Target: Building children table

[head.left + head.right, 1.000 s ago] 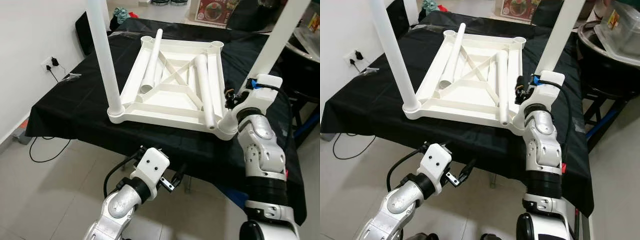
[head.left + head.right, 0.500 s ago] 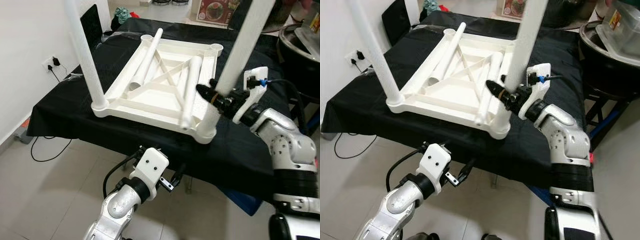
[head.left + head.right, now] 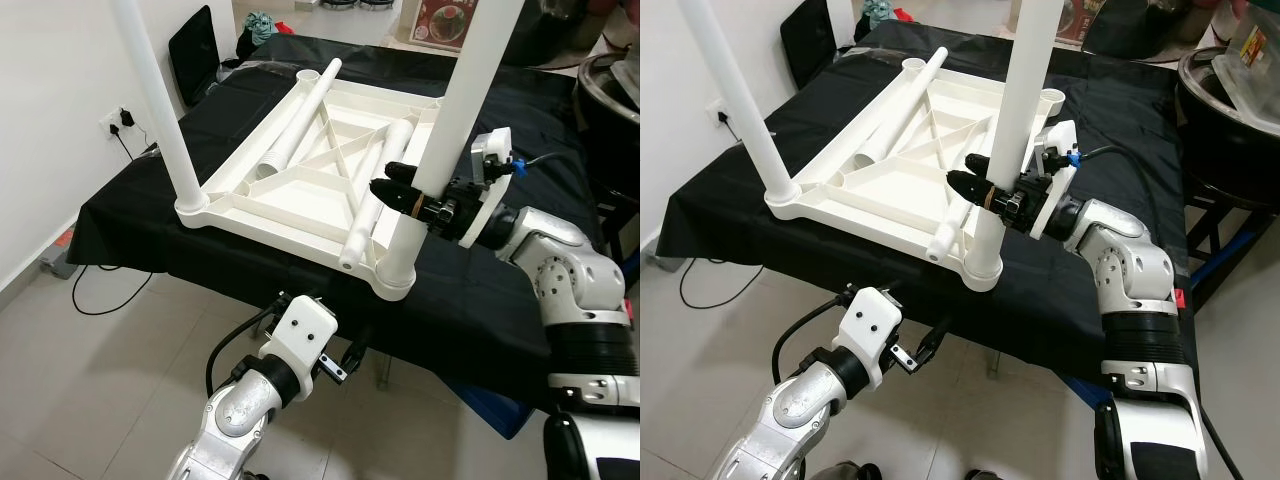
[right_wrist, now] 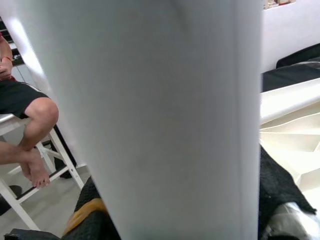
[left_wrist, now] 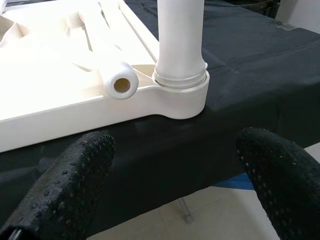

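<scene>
While the right gripper [image 3: 412,192] clamps its black fingers around the near-right leg [image 3: 462,95], that white tube stands upright in the corner socket [image 3: 396,272] of the upturned white table top [image 3: 320,170], close to the front edge of the black-draped table [image 3: 500,300]. In the right wrist view the leg [image 4: 150,120] sits right against the camera, and a seated person's bare leg [image 4: 32,125] shows on a white chair behind it. A second leg [image 3: 155,100] stands upright in the near-left corner. Two loose legs lie inside the frame: one long tube [image 3: 300,115] along its left side, another [image 3: 375,205] beside the grasped leg, its open end toward the robot. The left gripper [image 3: 340,362] hangs in front of the table edge, fingers [image 5: 65,185] spread apart and holding nothing, pointed at the socket [image 5: 180,92] in its wrist view. A wall outlet [image 3: 120,120] is on the left wall.
</scene>
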### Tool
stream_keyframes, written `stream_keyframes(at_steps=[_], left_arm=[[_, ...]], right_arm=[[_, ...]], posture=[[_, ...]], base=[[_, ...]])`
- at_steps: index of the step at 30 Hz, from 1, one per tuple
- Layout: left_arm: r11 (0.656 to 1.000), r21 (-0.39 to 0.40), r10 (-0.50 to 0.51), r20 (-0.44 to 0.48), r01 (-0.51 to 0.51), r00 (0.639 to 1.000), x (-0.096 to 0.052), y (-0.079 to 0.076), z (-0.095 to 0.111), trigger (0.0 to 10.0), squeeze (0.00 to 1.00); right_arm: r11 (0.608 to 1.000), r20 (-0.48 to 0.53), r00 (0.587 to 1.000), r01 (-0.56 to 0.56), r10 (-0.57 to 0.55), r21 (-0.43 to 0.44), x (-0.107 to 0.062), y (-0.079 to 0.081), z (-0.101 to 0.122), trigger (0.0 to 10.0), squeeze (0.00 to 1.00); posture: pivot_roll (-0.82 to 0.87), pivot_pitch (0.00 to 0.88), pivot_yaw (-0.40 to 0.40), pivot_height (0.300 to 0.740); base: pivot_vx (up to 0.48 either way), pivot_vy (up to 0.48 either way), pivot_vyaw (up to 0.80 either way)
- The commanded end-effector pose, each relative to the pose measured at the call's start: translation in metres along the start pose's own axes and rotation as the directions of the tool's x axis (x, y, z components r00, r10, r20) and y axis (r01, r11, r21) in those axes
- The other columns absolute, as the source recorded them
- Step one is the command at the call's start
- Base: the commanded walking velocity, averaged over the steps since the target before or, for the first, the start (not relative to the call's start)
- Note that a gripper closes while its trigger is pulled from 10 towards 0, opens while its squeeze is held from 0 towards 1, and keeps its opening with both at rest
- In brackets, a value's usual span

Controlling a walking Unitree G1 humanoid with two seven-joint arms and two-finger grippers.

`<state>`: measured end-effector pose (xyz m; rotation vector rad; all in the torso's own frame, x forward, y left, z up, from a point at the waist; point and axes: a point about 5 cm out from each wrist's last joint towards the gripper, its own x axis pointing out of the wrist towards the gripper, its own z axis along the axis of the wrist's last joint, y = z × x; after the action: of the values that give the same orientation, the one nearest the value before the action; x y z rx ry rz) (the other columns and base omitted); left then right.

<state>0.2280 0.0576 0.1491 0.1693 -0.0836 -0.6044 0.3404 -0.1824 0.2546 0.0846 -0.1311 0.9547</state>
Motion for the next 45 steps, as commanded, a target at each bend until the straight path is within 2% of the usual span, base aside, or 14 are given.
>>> stream_keyframes(at_steps=[1, 9, 11, 21, 22, 23, 25, 26, 28, 29, 32, 33, 38, 45], left_arm=[[1.000, 0.002, -0.003, -0.007, 0.003, 1.000, -0.002, -0.002, -0.001, 10.0, 0.00], [1.000, 0.003, -0.008, -0.007, 0.008, 1.000, -0.002, -0.002, -0.002, 10.0, 0.00], [1.000, 0.004, -0.014, -0.008, 0.014, 1.000, -0.002, -0.003, -0.002, 10.0, 0.00], [1.000, 0.003, -0.019, -0.004, 0.019, 1.000, -0.001, -0.004, -0.002, 10.0, 0.00], [1.000, 0.003, -0.019, -0.004, 0.019, 1.000, -0.001, -0.004, -0.002, 10.0, 0.00], [1.000, 0.003, -0.019, -0.004, 0.019, 1.000, -0.001, -0.004, -0.002, 10.0, 0.00], [1.000, 0.002, -0.019, -0.004, 0.019, 1.000, -0.001, -0.003, -0.002, 10.0, 0.00], [1.000, 0.003, -0.020, -0.005, 0.020, 1.000, -0.001, -0.003, -0.002, 10.0, 0.00], [1.000, 0.003, -0.020, -0.005, 0.020, 1.000, -0.001, -0.004, -0.002, 10.0, 0.00], [1.000, 0.002, -0.019, -0.005, 0.019, 1.000, 0.000, -0.004, -0.002, 10.0, 0.00], [1.000, 0.001, -0.017, -0.005, 0.017, 1.000, 0.000, -0.004, -0.002, 10.0, 0.00], [1.000, 0.000, -0.015, -0.005, 0.015, 1.000, 0.000, -0.004, -0.002, 10.0, 0.00], [1.000, -0.002, -0.013, -0.006, 0.013, 1.000, 0.000, -0.003, -0.002, 10.0, 0.00], [1.000, -0.001, -0.013, -0.006, 0.013, 1.000, 0.001, -0.003, -0.002, 10.0, 0.00]], right_arm=[[0.997, 0.000, 0.998, 0.066, -0.066, 0.033, 0.002, -0.005, -0.008, 0.0, 0.00], [0.789, -0.007, 0.790, 0.613, -0.613, -0.033, -0.022, -0.047, -0.016, 0.0, 0.00], [0.464, 0.022, 0.464, 0.886, -0.886, 0.011, -0.046, -0.056, -0.022, 0.0, 0.00], [0.221, 0.062, 0.220, 0.975, -0.974, 0.015, -0.050, -0.029, -0.030, 0.0, 0.00], [0.221, 0.062, 0.220, 0.975, -0.974, 0.015, -0.050, -0.029, -0.030, 0.0, 0.00], [0.233, 0.055, 0.230, 0.972, -0.972, 0.042, -0.040, -0.019, -0.032, 7.8, 0.00], [0.243, 0.051, 0.240, 0.968, -0.969, 0.060, -0.032, -0.014, -0.033, 7.8, 0.00], [0.353, 0.059, 0.349, 0.932, -0.935, 0.085, -0.016, -0.007, -0.034, 10.0, 0.00], [0.413, 0.065, 0.408, 0.905, -0.911, 0.101, -0.004, -0.003, -0.034, 10.0, 0.00], [0.466, 0.082, 0.459, 0.877, -0.885, 0.114, 0.003, 0.000, -0.033, 10.0, 1.00], [0.548, 0.098, 0.540, 0.829, -0.836, 0.113, 0.009, 0.002, -0.032, 10.0, 0.90], [0.629, 0.102, 0.620, 0.769, -0.778, 0.119, 0.012, 0.002, -0.030, 10.0, 0.00], [0.856, 0.066, 0.856, 0.502, -0.512, 0.128, 0.012, 0.004, -0.024, 10.0, 0.00], [0.965, 0.010, 0.969, 0.246, -0.248, 0.087, -0.005, 0.001, -0.015, 10.0, 0.00]], posture=[[0.13, 0.151, -0.038, 0.740], [0.12, 0.142, -0.033, 0.740], [0.12, 0.138, -0.028, 0.740], [0.12, 0.132, -0.030, 0.740], [0.12, 0.132, -0.030, 0.740], [0.12, 0.133, -0.029, 0.740], [0.12, 0.133, -0.029, 0.740], [0.12, 0.128, -0.029, 0.740], [0.12, 0.130, -0.031, 0.740], [0.12, 0.132, -0.036, 0.740], [0.12, 0.136, -0.034, 0.740], [0.12, 0.136, -0.039, 0.740], [0.12, 0.140, -0.038, 0.740], [0.12, 0.140, -0.039, 0.740]], base=[[0.000, 0.000, 0.00], [0.000, 0.000, 0.00], [0.000, 0.000, 0.00], [0.000, 0.000, 0.00], [0.000, 0.000, 0.00], [0.000, 0.000, 0.00], [0.000, 0.000, 0.00], [0.000, 0.000, 0.00], [0.000, 0.000, 0.00], [0.000, 0.000, 0.00], [0.000, 0.000, 0.00], [0.000, 0.000, 0.00], [0.000, 0.000, 0.00], [0.000, 0.000, 0.00]])
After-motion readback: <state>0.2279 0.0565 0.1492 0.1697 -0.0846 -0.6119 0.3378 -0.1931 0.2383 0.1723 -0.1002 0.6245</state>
